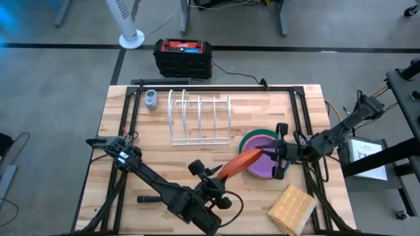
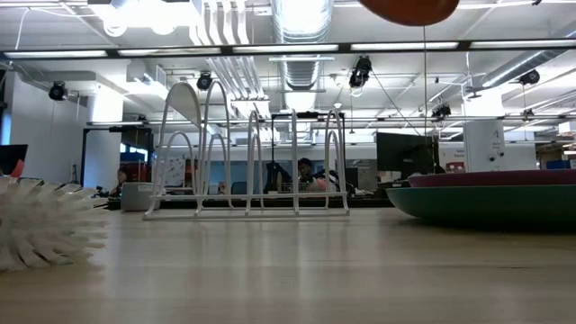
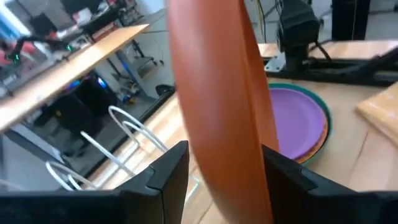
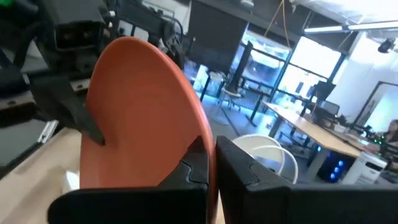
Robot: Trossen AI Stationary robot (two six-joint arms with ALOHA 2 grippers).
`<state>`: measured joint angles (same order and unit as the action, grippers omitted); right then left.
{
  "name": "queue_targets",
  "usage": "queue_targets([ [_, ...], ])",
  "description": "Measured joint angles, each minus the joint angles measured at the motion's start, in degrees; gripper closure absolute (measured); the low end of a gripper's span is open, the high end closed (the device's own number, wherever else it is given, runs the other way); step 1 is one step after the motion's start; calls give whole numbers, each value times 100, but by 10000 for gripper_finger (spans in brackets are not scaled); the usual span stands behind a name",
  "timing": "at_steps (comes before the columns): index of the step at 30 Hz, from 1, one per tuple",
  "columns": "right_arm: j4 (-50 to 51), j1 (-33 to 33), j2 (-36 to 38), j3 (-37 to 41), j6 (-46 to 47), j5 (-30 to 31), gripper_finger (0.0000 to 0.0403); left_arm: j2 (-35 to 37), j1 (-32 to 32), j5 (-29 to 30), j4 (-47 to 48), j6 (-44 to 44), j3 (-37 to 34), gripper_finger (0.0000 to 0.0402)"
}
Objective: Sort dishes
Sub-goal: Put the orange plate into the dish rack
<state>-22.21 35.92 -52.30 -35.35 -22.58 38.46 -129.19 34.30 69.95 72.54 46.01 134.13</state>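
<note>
An orange plate (image 1: 240,160) hangs on edge above the table, and my left gripper (image 1: 222,174) is part open around its near-left side. My right gripper (image 1: 274,155) is shut and stands level at the plate's opposite rim, over the stack of dishes. That stack is a purple plate (image 3: 297,118) on a brownish one (image 3: 313,144), both lying flat in a larger teal-green plate (image 2: 490,203) on the table. The low view catches only the orange plate's lower edge (image 2: 409,9). My left gripper has the orange plate's near-left rim part (image 3: 214,180) between its two fingers, one on each face. The fingers (image 3: 163,177) reach in almost level from the table's near left. The plate stands steeply tilted on edge, lifted clear of the table and the stack. My right gripper's shut fingers (image 4: 198,163) meet the plate's far-right rim (image 4: 202,127) from the table's right, level. The fingers themselves hide that spot, so whether they touch the rim I cannot tell.
A white wire rack (image 1: 200,118) stands on the table's far middle. A folded checked cloth (image 1: 292,208) lies near the front right corner. A white bristly brush (image 2: 45,225) sits close to the low camera. Bare wood lies between the rack and the stack.
</note>
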Motion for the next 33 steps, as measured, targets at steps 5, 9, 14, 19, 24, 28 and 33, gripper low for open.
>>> queue_targets([
  [5,-1054,4,-158,406,-284,-70,402,-6,26,694,784,6,0,247],
  [9,-1998,3,-221,749,-626,-109,403,67,74,863,1674,623,-4,247],
  [14,-2180,4,-258,815,-678,196,403,309,120,665,1702,-783,-4,249],
  [19,-2275,4,-244,789,-638,780,403,866,107,383,1709,-1537,-2,249],
  [24,-2093,39,-145,816,-735,1196,401,1519,317,257,1769,-1909,-10,249],
  [28,-2082,24,1,824,-735,1400,401,2001,449,-84,1470,-1910,11,249],
  [33,-2071,45,24,825,-743,1371,401,2068,632,-605,1088,-2671,-2,252],
])
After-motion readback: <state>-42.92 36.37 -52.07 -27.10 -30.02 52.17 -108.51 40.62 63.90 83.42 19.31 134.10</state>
